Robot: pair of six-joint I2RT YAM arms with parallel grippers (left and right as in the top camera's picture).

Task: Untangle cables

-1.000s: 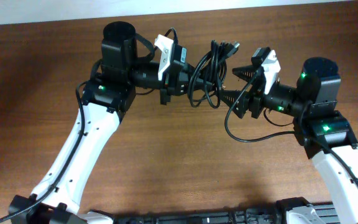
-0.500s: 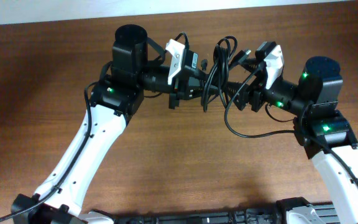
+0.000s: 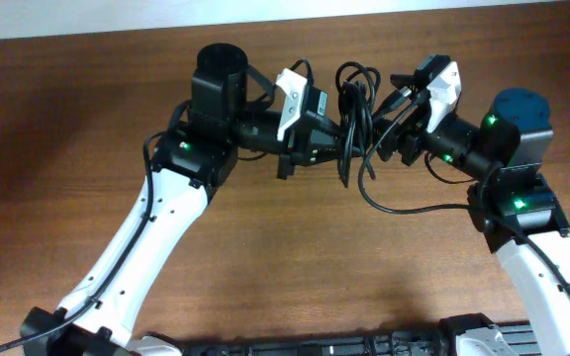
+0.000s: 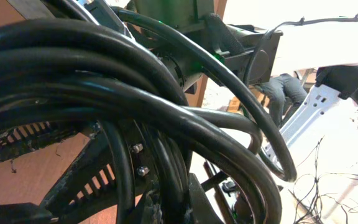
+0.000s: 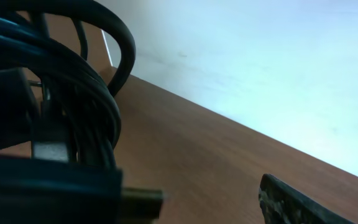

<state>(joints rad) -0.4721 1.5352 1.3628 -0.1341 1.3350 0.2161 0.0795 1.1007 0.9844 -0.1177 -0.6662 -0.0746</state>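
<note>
Spanning everything below me is the brown wooden table (image 3: 285, 257), a pale wall (image 5: 260, 62) behind it. My left gripper (image 3: 336, 143) is clamped tight on the cables (image 3: 352, 104), held up off the wood; my right gripper (image 3: 380, 132) gapes wide just beside them.

This looks like a robotics lab to me: my white left arm (image 3: 137, 242) and right arm (image 3: 547, 272) rise from the near side of a brown wood-grain counter (image 3: 57, 148), whose far edge meets a plain white wall (image 5: 260, 62). Beyond the counter, my left wrist camera shows a seated person (image 4: 286, 93) in jeans. To the right of them, loose wires (image 4: 319, 186) lie strewn across a pale floor (image 4: 347, 155), the clutter of a working test room rather than a home.
</note>
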